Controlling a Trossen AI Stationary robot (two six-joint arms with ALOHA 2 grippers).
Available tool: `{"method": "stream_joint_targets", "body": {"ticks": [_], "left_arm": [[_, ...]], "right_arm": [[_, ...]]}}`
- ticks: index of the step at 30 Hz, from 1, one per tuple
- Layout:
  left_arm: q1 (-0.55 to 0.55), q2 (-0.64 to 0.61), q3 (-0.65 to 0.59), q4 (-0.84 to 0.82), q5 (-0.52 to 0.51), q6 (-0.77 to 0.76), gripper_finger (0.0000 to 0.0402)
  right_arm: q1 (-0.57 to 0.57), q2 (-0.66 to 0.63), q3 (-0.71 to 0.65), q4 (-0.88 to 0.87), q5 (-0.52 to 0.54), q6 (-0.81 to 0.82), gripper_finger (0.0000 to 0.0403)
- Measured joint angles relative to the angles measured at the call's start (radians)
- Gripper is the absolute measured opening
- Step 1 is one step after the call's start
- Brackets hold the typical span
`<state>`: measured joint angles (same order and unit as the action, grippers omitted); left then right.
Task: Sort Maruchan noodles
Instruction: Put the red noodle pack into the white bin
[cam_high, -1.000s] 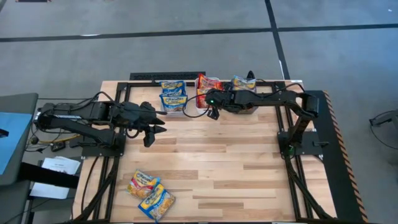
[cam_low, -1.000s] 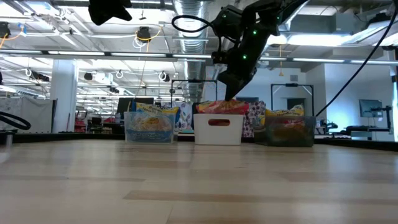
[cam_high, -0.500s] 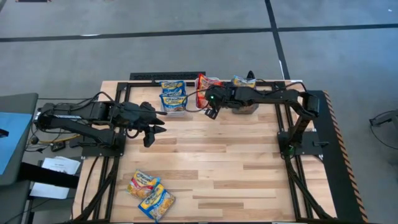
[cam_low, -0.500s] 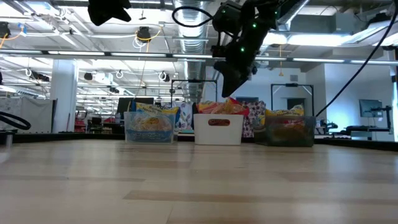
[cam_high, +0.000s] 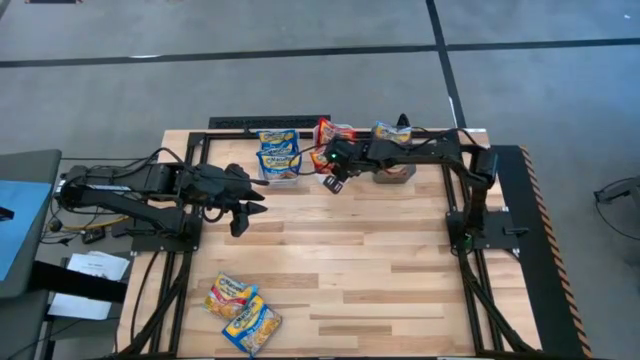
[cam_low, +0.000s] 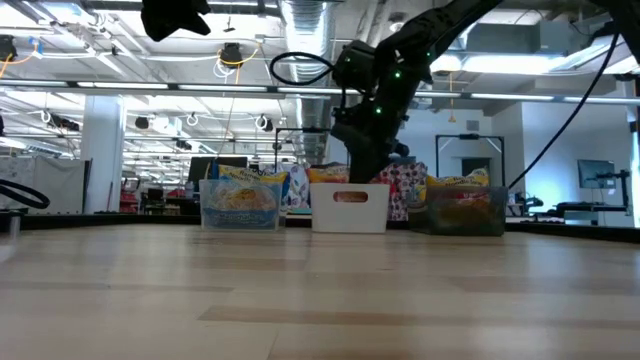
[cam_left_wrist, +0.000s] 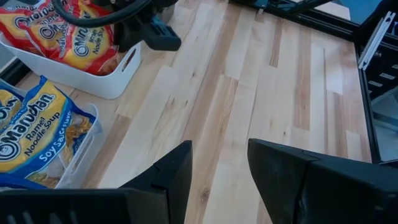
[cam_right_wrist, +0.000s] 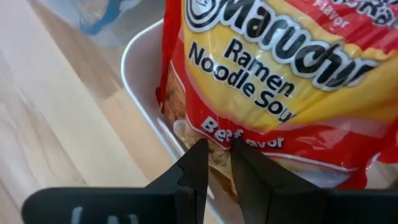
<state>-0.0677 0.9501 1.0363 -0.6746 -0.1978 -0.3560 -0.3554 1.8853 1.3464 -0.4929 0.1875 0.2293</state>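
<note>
Hovering at the white bin's (cam_high: 322, 172) near edge, the right gripper (cam_right_wrist: 214, 163) shows its fingers slightly parted, with nothing visibly pinched; a red beef packet (cam_right_wrist: 273, 74) seems to rest inside the bin. The left gripper (cam_left_wrist: 219, 168) waits over bare table (cam_high: 380, 260), fingers spread. Two loose packets (cam_high: 243, 312) lie near the front-left corner.

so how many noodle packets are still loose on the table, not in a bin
2. Both loose packets lie together near the table's front left corner: one and, overlapping it, the other. Nothing in the high view suggests hidden ones.
</note>
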Motion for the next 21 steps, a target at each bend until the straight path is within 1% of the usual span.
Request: {"method": "stream_joint_targets", "body": {"ticks": [6,9,14,21], "left_arm": [[0.000,0.000,0.000,-0.015,-0.001,0.003,0.0144],[0.000,0.000,0.000,-0.016,-0.002,0.003,0.0144],[0.000,0.000,0.000,-0.017,-0.008,0.004,0.0144],[0.000,0.000,0.000,-0.017,-0.008,0.004,0.0144]], "right_arm": [[-0.011,0.002,0.000,0.005,-0.006,0.159,0.0098],[-0.024,0.002,0.000,-0.002,-0.011,0.205,0.0098],[-0.028,-0.003,-0.001,-0.017,-0.011,0.208,0.0098],[-0.028,-0.094,-0.003,-0.080,-0.006,0.208,0.0098]]}}
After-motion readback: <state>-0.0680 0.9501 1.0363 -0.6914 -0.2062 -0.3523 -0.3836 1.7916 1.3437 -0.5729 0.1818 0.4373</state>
